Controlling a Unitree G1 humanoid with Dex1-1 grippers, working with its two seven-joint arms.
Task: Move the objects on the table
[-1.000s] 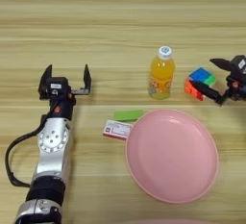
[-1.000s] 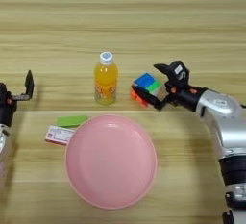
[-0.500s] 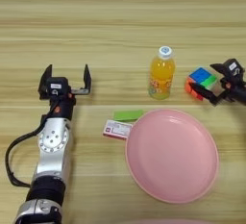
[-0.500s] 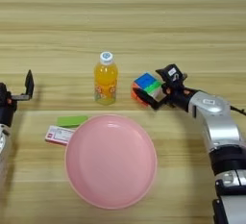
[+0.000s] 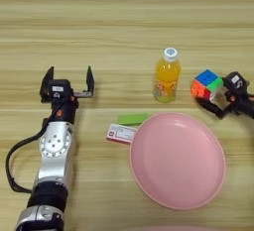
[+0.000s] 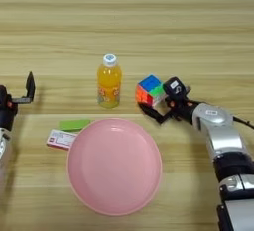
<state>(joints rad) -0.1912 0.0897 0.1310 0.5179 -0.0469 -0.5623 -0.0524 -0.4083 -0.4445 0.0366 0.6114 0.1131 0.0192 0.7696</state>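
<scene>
Bottle (image 6: 109, 81) left of cube (image 6: 150, 90); plate (image 6: 114, 165) nearer; block (image 6: 74, 124), box (image 6: 62, 139) plate's left.

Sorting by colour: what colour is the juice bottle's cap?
White; the small orange-juice bottle's cap shows best in the left eye view.

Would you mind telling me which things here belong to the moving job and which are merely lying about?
Job: cube, at the right gripper.
Lying about: bottle; plate; green block; box. Left gripper is idle.
</scene>
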